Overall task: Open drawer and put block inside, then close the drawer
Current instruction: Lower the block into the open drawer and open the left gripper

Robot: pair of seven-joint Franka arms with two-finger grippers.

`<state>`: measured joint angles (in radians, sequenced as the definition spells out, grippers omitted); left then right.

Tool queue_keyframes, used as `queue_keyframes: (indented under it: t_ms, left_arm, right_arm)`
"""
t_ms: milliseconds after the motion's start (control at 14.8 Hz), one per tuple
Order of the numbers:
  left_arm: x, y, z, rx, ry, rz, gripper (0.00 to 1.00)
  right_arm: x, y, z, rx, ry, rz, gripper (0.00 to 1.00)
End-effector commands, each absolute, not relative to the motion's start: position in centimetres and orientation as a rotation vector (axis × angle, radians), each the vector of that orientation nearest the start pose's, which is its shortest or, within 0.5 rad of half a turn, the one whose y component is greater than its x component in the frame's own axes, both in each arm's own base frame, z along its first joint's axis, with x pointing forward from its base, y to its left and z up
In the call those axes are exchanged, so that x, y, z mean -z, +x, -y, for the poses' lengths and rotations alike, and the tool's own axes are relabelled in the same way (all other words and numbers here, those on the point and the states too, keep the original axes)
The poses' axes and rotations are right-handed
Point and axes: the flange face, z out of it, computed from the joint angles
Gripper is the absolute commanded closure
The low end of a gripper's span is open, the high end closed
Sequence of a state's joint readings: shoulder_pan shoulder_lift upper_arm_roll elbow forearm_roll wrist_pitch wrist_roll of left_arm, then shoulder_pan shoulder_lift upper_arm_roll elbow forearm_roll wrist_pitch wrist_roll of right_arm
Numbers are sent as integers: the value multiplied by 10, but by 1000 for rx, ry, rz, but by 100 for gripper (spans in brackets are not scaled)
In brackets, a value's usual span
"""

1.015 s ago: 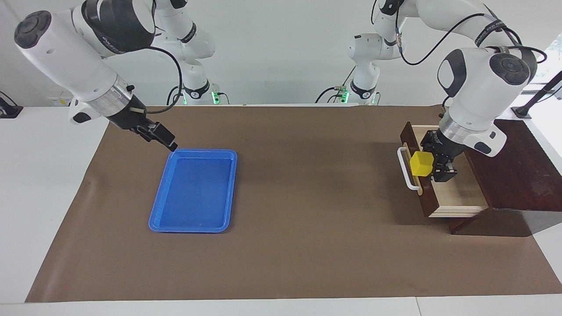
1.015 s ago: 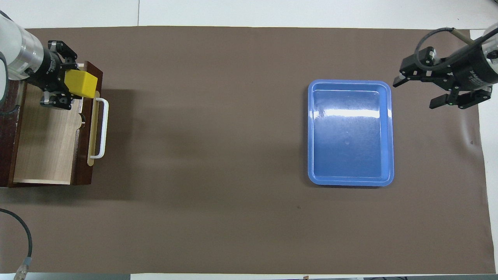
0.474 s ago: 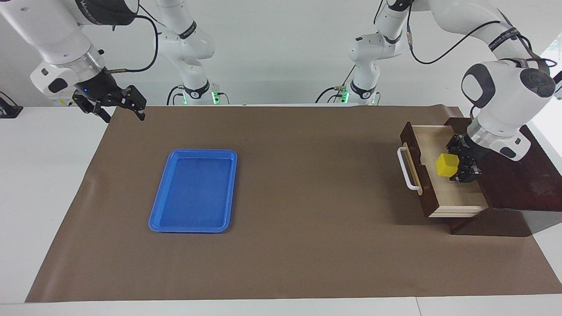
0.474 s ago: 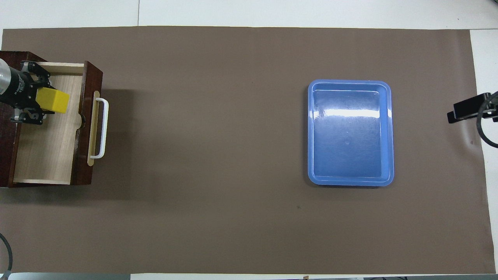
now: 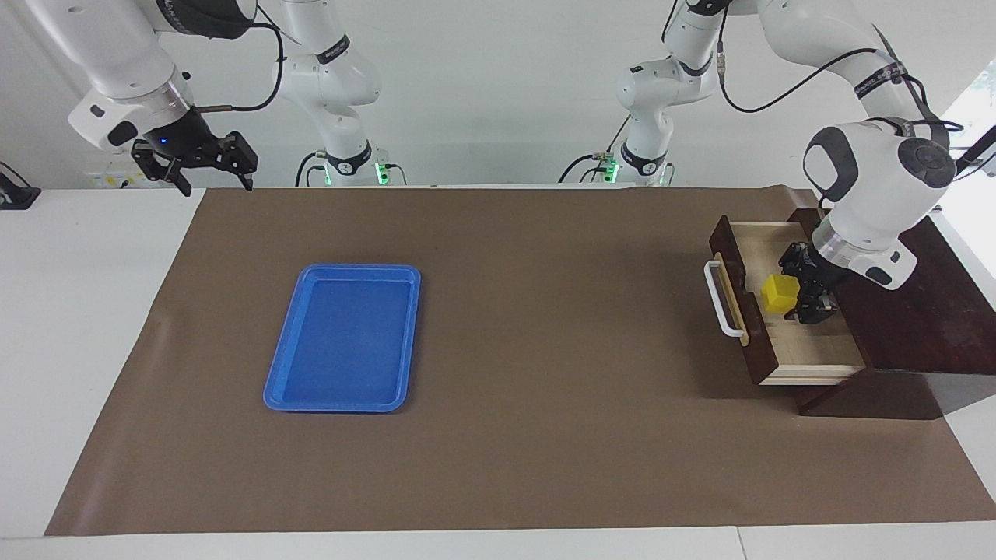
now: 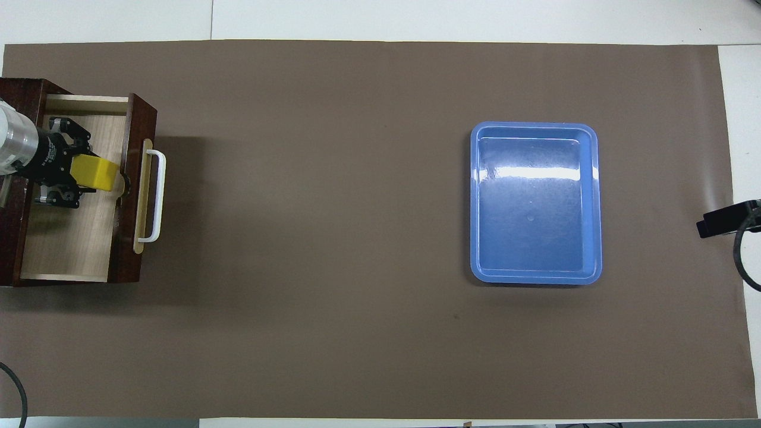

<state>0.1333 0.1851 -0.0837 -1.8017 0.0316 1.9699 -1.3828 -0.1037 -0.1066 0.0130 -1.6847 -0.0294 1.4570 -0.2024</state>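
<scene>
The drawer (image 5: 761, 346) (image 6: 141, 113) stands pulled open out of its dark wooden cabinet (image 5: 918, 319), white handle toward the table's middle, pale wood floor showing. My left gripper (image 5: 792, 299) (image 6: 80, 176) reaches down into the drawer and is shut on the yellow block (image 5: 780, 292) (image 6: 94, 173), held low inside close to the drawer front. I cannot tell whether the block touches the floor. My right gripper (image 5: 216, 183) hangs open and empty, raised over the mat's edge at the right arm's end; only a bit of it (image 6: 722, 219) shows from overhead.
A flat blue tray (image 5: 342, 336) (image 6: 535, 202) lies empty on the brown mat (image 5: 545, 350), toward the right arm's end. The cabinet sits at the left arm's end of the table.
My left gripper carried the block from above the drawer front down into the drawer. My right gripper pulled away from the tray's corner and rose toward its own end.
</scene>
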Motion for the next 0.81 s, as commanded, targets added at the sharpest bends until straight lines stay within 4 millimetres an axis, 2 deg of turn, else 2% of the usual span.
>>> queue_keyframes:
  t_ms: [0,203,338,744]
  left_arm:
    - [-435,593,-37,8,-2389,2016,100]
    - [-424,580,-36,25,-2418,1990,100]
    - [-423,579,-36,25,-2419,1988,100]
    - [-423,579,-44,31,-2406,2008,100]
  right_arm:
    - [-616,501,51,-176,-3166,194,0]
    - [-612,516,57,-128,-3162,177,0]
    - [-615,529,61,-114,-3159,162,0]
    - [-613,527,61,-143,-3158,142,0]
